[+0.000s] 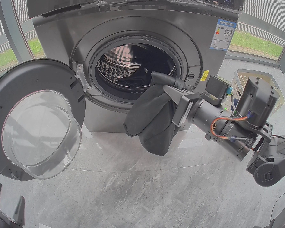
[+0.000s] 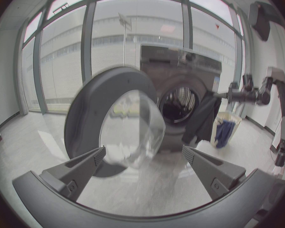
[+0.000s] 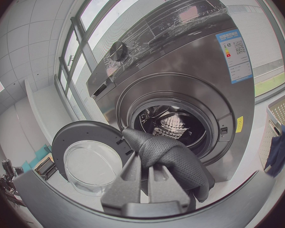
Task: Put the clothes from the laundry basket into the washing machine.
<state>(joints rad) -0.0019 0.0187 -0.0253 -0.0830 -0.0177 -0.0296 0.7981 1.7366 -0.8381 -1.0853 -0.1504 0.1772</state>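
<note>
Clothes: one dark garment (image 1: 152,117) of soft fabric with a fine dotted texture hangs in folds from the right pincer (image 1: 167,89). The pincer's two wedge-shaped fingers (image 3: 134,174) are pressed together on its upper edge. The garment is just in front of the round opening of the washing machine (image 1: 142,26), at its lower right side, and its lower part hangs above the floor (image 1: 133,181) of grey marbled tiles. The metal drum (image 1: 117,64) is shiny and perforated. The round door (image 1: 34,79) stands open to the left and has a clear, bulging glass bowl (image 1: 41,133). At far right stands the pale, perforated plastic laundry basket (image 1: 243,76), with a blue cloth (image 3: 281,149) over its rim. The left pincer (image 2: 143,151) is at near left, spread wide and holding nothing.
</note>
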